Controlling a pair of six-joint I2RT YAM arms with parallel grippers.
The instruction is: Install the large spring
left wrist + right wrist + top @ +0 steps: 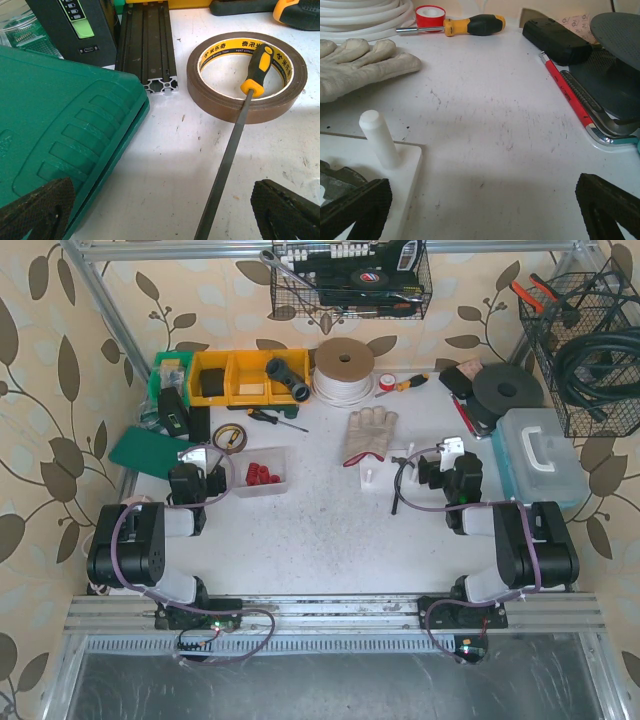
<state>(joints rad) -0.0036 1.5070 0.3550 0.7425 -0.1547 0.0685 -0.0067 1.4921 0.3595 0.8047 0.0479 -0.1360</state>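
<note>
A white base plate [400, 165] with upright white pegs [376, 137] lies at the left of the right wrist view; it also shows mid-table in the top view [372, 478]. A clear tray [260, 485] holds several small red pieces [262, 473]; I cannot tell whether they are springs. No spring shows in either wrist view. My right gripper [482, 210] is open and empty over bare table, just right of the base plate. My left gripper [160, 220] is open and empty, low over the table beside a green case, with a file's shaft between its fingers.
A green case [55, 130], a brown tape roll [247, 97], a file with a yellow-black handle [257, 67] and an aluminium rail [147, 45] lie ahead of the left gripper. A work glove [355, 67], a screwdriver [470, 25] and a red knife [565, 92] lie near the right one.
</note>
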